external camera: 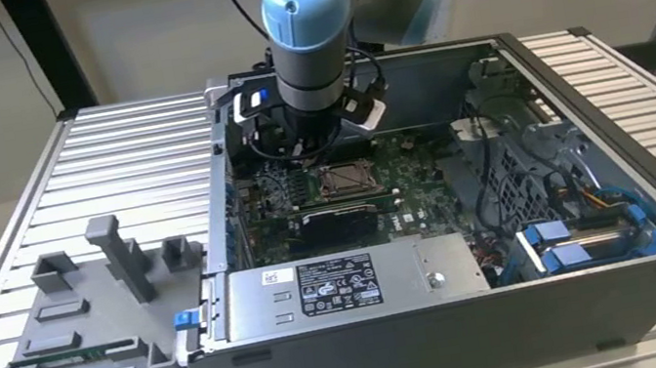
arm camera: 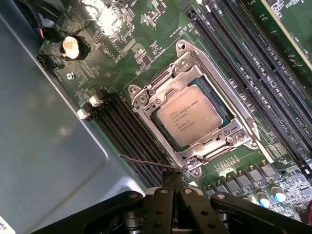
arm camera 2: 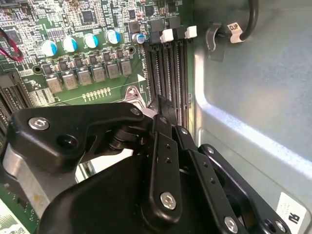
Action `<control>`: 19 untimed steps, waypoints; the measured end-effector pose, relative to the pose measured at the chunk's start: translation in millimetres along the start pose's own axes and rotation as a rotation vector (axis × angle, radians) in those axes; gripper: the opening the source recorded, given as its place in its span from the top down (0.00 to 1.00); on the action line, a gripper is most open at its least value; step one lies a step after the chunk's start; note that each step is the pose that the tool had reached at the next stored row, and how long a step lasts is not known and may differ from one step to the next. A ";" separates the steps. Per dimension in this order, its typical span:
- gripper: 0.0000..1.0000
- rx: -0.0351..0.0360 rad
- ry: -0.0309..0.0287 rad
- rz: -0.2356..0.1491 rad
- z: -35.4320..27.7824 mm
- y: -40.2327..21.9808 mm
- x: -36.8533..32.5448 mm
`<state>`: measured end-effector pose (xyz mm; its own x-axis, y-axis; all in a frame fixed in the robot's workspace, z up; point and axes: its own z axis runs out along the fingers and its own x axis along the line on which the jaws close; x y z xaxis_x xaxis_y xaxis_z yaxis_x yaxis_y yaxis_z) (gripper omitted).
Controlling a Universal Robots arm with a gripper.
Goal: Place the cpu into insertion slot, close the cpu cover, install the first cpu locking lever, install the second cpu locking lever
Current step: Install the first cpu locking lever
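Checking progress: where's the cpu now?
In the first wrist view, the cpu sits in the insertion slot, framed by the cpu cover, beside the memory slots.

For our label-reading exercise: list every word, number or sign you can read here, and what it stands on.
No text can be quoted with confidence.
cpu top: print too small to read.
grey box label: too small to read.
white tag: short print, unsure.
circuit board markings: too small to read.
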<state>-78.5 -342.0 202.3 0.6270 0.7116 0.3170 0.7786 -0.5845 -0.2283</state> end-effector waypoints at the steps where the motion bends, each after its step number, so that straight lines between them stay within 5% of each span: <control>1: 1.00 0.0000 0.0001 0.000 0.2 0.5 0.4; 19: 1.00 0.0000 -0.0005 0.000 3.8 9.6 6.7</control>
<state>-66.7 -341.4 198.8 0.6267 0.7120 0.3167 0.7789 -0.5842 -0.2281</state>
